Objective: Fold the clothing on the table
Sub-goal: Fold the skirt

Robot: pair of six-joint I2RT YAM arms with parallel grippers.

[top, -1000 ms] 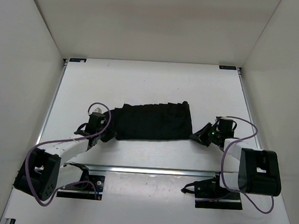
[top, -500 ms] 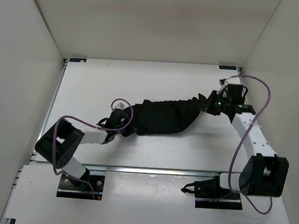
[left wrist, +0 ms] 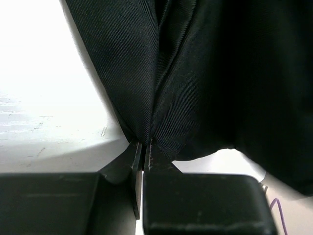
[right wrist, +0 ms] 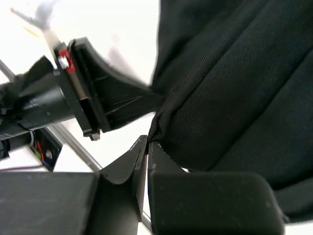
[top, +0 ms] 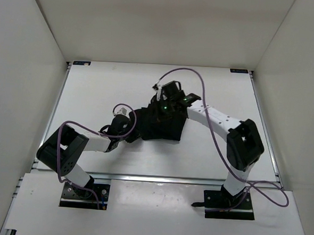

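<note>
Clamping a fold at the left edge of the clothing (top: pixel 164 129), the left gripper (left wrist: pixel 143 146) pinches tight on it. The right gripper (right wrist: pixel 146 142), second of two, nips the far edge of this one garment, which sits bunched near the middle of the single table (top: pixel 95 87).

Plain white walls (top: pixel 163 22) on three sides; bright even light.
</note>
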